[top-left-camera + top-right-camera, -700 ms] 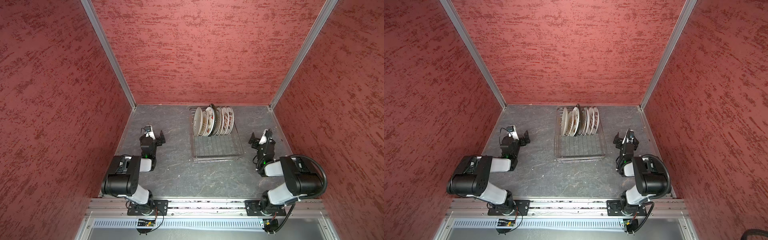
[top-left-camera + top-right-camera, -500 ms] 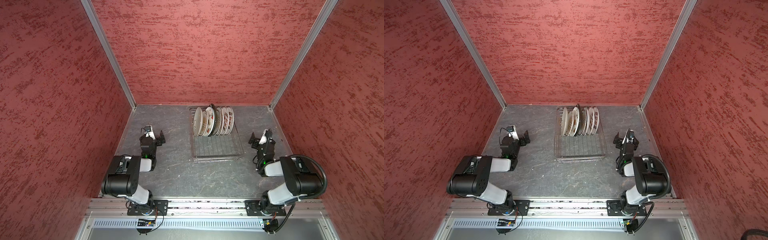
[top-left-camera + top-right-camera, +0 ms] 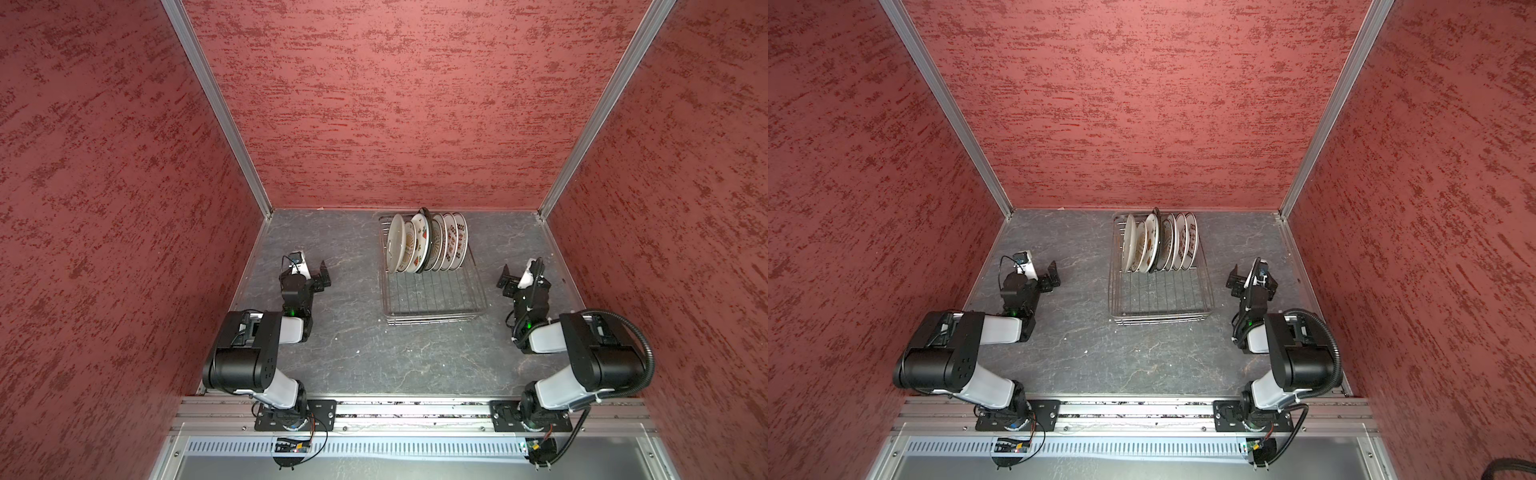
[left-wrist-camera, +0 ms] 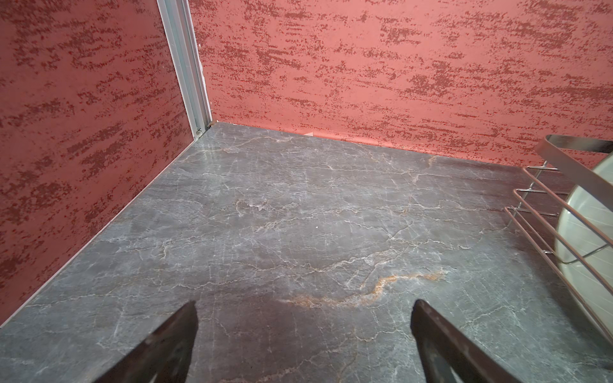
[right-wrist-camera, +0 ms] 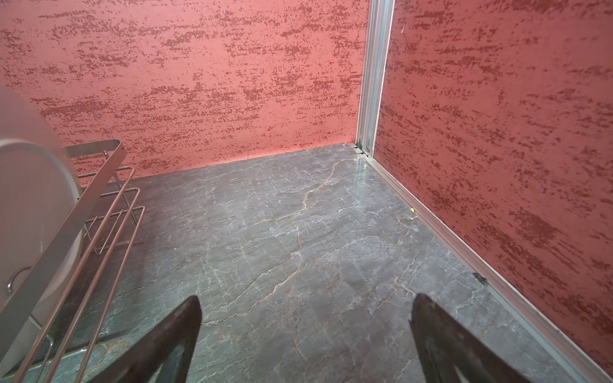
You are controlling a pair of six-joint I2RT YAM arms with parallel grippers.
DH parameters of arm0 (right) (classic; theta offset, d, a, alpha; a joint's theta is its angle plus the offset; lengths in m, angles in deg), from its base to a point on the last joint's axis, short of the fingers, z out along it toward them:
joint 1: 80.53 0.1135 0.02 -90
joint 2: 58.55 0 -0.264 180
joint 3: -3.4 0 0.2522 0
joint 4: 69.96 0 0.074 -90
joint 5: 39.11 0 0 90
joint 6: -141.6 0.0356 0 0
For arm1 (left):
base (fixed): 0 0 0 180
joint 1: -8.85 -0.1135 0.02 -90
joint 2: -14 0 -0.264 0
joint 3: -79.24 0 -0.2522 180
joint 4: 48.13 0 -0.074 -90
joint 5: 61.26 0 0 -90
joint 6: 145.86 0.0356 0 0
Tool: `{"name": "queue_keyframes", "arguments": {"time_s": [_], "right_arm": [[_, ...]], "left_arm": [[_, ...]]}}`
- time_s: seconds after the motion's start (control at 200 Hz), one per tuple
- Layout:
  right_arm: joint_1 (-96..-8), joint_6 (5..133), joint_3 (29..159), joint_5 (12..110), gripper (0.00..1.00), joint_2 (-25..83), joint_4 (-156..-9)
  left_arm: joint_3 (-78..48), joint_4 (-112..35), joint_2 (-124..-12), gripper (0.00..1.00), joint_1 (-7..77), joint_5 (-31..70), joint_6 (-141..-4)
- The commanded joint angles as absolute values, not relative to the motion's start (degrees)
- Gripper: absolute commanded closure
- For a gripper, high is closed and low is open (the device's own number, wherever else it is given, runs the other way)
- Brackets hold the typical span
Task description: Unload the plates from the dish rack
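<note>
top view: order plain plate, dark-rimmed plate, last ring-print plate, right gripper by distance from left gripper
From left gripper:
1. plain plate, row's left end
2. dark-rimmed plate, mid-row
3. ring-print plate, row's right end
4. right gripper, beyond the dish rack

The counter (image 3: 353, 332) is seen as a grey, veined, stone-look surface, smooth with a dull sheen. The walls (image 3: 395, 104) are finished in a rough, mottled red texture, matt throughout. The rack (image 3: 430, 319) is made of bright, polished metal wire. The plates (image 3: 415, 245), at its 12 o'clock end, are shown white, glazed and glossy. The posts (image 3: 216, 108) are of brushed metal.
</note>
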State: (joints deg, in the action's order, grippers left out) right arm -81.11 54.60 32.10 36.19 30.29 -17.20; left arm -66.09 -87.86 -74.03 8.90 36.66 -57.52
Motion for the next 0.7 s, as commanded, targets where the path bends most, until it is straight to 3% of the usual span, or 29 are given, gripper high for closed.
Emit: {"name": "queue_keyframes", "arguments": {"time_s": [0.0,0.696], "right_arm": [[-81.3,54.0,32.6,37.4,0.01,30.2,-16.0],[-81.2,53.9,32.5,37.4,0.01,30.0,-15.7]], "left_arm": [[-66.0,-87.5,-74.0,0.01,8.8,36.5,-57.0],[-67.0,-89.1,-73.8,0.01,9.1,36.0,-56.4]]}}
